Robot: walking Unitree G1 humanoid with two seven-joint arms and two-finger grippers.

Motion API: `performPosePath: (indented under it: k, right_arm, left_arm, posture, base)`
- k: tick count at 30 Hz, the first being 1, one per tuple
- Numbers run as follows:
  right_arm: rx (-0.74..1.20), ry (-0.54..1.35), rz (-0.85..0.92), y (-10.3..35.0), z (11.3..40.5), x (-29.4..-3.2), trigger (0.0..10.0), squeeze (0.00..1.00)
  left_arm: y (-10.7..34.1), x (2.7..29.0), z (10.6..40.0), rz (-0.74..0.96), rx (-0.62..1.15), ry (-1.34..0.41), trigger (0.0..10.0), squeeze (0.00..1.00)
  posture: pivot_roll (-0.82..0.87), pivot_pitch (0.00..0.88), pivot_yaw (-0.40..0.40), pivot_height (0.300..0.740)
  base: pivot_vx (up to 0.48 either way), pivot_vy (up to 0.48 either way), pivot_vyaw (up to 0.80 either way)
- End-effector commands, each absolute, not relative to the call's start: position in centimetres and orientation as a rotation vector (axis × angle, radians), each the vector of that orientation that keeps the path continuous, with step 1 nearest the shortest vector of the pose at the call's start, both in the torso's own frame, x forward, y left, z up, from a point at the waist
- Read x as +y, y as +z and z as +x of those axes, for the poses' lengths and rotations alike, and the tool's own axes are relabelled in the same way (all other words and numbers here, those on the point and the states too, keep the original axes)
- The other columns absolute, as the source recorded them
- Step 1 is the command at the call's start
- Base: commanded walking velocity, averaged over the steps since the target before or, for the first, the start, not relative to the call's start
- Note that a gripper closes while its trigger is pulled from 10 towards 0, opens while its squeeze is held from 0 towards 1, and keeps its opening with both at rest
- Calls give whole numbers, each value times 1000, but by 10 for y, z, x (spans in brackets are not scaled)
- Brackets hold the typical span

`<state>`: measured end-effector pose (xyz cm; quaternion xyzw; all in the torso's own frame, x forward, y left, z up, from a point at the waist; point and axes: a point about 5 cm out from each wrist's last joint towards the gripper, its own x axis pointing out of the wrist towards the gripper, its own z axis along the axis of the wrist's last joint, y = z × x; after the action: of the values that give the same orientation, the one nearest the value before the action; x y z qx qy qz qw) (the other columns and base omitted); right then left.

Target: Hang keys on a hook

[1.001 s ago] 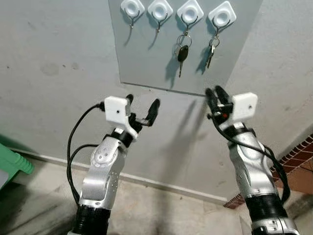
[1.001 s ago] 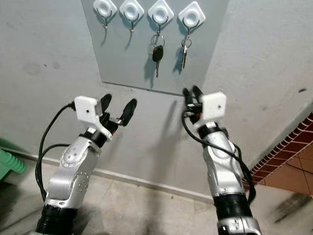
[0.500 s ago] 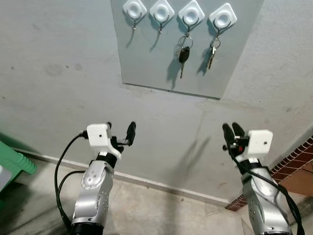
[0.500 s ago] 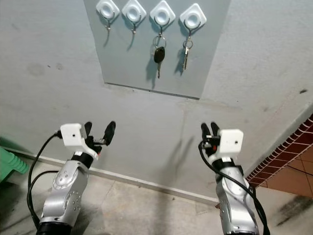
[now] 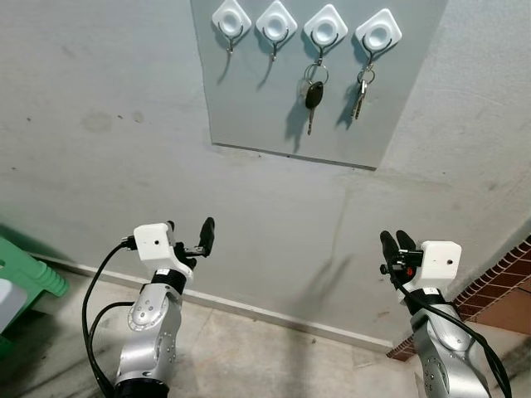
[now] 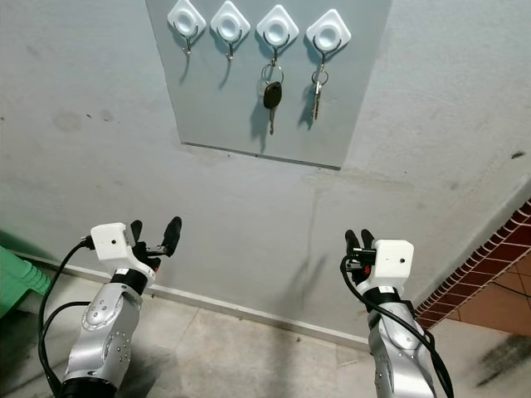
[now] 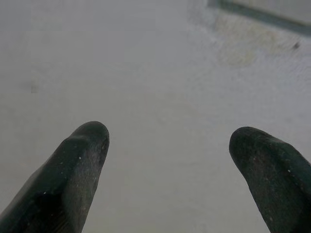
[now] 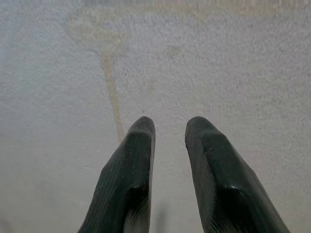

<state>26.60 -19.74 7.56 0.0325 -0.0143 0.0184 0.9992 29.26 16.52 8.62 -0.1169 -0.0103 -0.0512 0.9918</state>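
Observation:
A grey panel on the wall carries a row of white hooks. The two left hooks are bare. A black car key hangs on its ring from the third hook, and a silver key bunch hangs from the fourth hook. My left gripper is open and empty, low at the left, well below the panel. My right gripper is low at the right, its fingers nearly together with nothing between them.
A green plastic stool stands at the lower left. Red-brown brick tiling runs along the lower right. A pale skirting meets the tiled floor below the plain grey wall.
Both arms have dropped away from the panel, the left down and left, the right down and right. Both key sets hang as before.

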Motion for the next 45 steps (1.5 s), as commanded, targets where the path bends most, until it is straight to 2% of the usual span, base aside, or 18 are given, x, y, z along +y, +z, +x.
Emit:
performPosePath:
  k: [1,45]
  right_arm:
    - [-57,37,58,82,265,-197,10000,0]
    - [-101,115,7,103,270,-192,10000,0]
  left_arm:
    - [93,168,295,-219,-55,-105,10000,0]
    - [101,159,293,-175,-94,-159,10000,0]
  posture:
    - [-53,26,19,740]
    - [-48,50,-18,740]
  base:
    - [0,0,444]
    - [0,0,775]
